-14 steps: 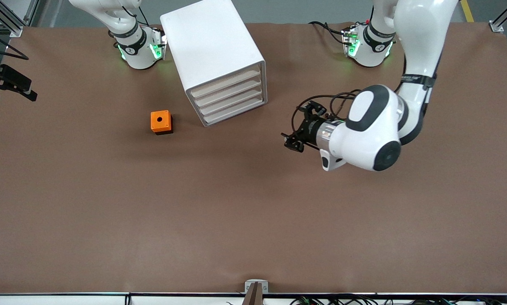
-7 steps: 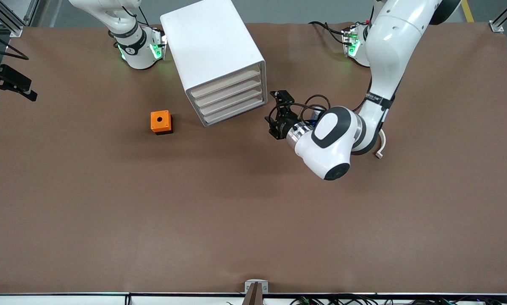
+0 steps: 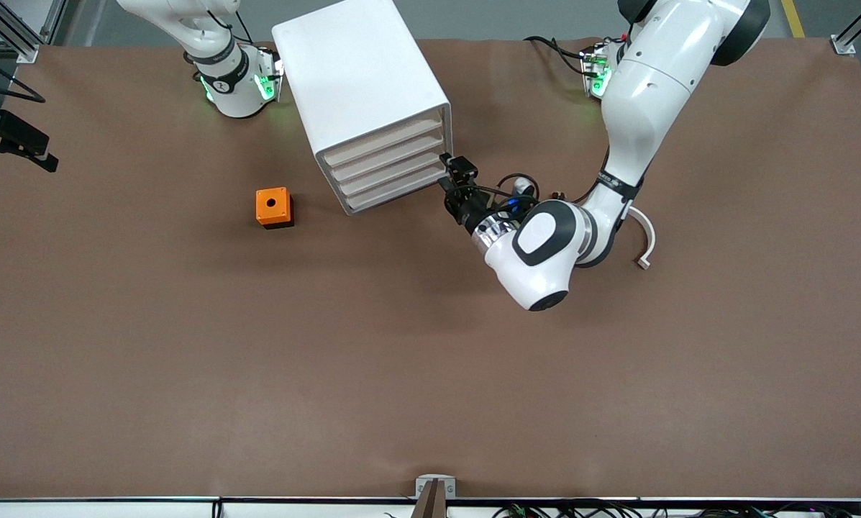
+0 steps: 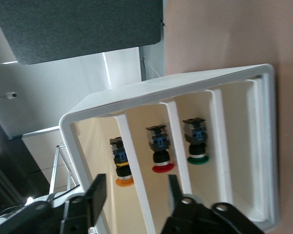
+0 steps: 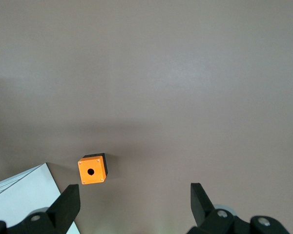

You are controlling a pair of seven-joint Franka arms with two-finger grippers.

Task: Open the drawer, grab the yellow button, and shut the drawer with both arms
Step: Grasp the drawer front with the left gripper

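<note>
The white cabinet point(image 3: 358, 79) stands near the right arm's base, all four compartments open at the front. My left gripper point(image 3: 453, 176) is open just in front of the compartments, at the cabinet's corner toward the left arm's end. In the left wrist view its fingers point(image 4: 95, 195) frame the cabinet front, and the orange-capped button point(image 4: 123, 168) shows inside the uppermost compartment. My right gripper point(image 5: 134, 202) is open and empty, high over the table, at the left edge of the front view.
An orange cube box point(image 3: 273, 207) with a round hole sits beside the cabinet, nearer the front camera; it also shows in the right wrist view point(image 5: 92, 170). A red-capped point(image 4: 162, 167) and a green-capped button point(image 4: 198, 158) lie in lower compartments. A white curved piece point(image 3: 646, 244) lies by the left arm.
The left arm has swung across the table toward the cabinet, bringing its gripper up to the compartments. The cabinet and the orange box have not moved.
</note>
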